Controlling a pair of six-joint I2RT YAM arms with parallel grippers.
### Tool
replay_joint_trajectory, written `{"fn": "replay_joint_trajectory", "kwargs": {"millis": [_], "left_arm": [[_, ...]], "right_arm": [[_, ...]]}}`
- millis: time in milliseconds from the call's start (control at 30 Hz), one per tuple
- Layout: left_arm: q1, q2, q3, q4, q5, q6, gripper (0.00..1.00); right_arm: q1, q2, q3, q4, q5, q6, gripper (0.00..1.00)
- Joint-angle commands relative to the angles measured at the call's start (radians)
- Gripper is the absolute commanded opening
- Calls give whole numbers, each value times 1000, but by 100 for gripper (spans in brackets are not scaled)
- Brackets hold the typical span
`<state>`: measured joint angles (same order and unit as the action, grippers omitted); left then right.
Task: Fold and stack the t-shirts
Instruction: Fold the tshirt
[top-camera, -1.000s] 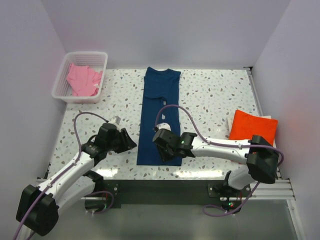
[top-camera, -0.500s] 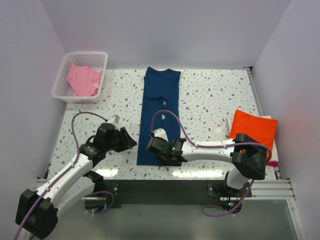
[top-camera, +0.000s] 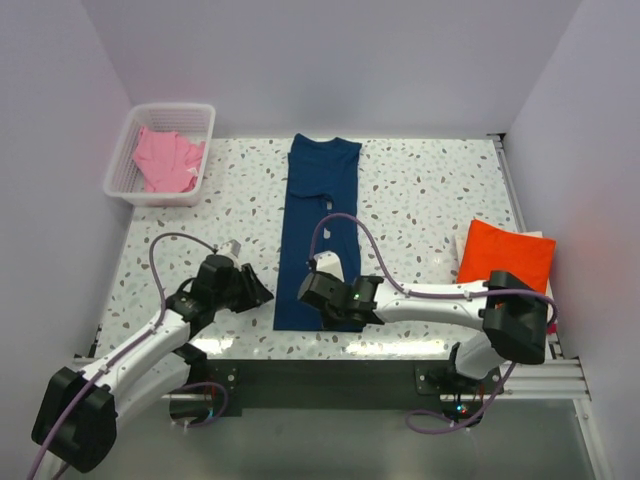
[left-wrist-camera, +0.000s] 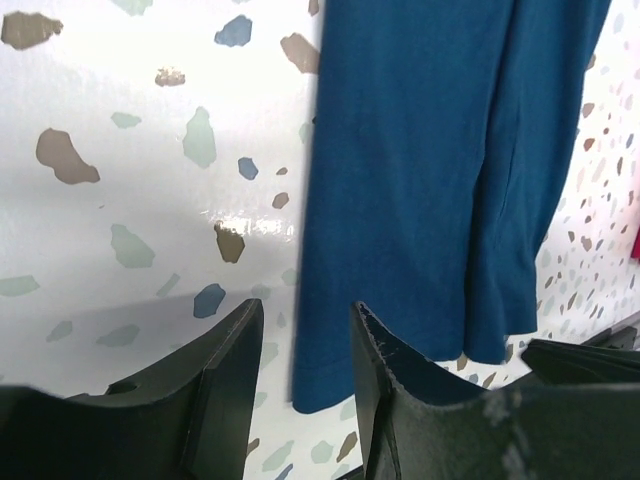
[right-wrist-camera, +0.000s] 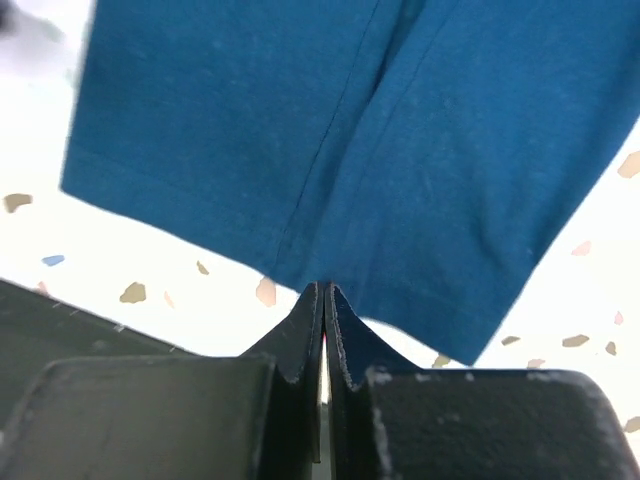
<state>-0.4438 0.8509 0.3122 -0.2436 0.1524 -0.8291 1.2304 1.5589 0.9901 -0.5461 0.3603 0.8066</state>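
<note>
A navy t-shirt lies flat as a long folded strip down the middle of the table, collar at the far end. My left gripper is open and empty just left of the shirt's near-left corner; in the left wrist view the gripper has that corner of the shirt beyond its tips. My right gripper is shut over the near hem; in the right wrist view its tips touch the hem of the shirt. A folded orange t-shirt lies at the right. A pink t-shirt lies crumpled in the basket.
A white lattice basket stands at the far left corner. The orange shirt rests on a pale sheet by the right wall. The table's near edge runs just below the shirt's hem, with the arm bases behind it.
My right gripper has closed at the shirt's hem. My left gripper has shifted slightly nearer and toward the shirt's corner. The shirt has not moved.
</note>
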Motion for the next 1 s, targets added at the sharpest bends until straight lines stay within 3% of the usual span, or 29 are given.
{"fn": "replay_joint_trajectory", "kwargs": {"millis": [0,233,833,967], "left_arm": [[-13,17,-12,76,-5,-18,44],[-32,54,-12,99,-2,-10,44],[-41,68,-7,102,7,-2,44],[-41,76,-7,106,10,-2,44]], "right_arm": [[4,-86,7,-40,57,22,0],[4,-114,33,-63,31,3,0],[7,138,-19,158,-119,39,0],[7,99,-28,160,-129,43,9]]}}
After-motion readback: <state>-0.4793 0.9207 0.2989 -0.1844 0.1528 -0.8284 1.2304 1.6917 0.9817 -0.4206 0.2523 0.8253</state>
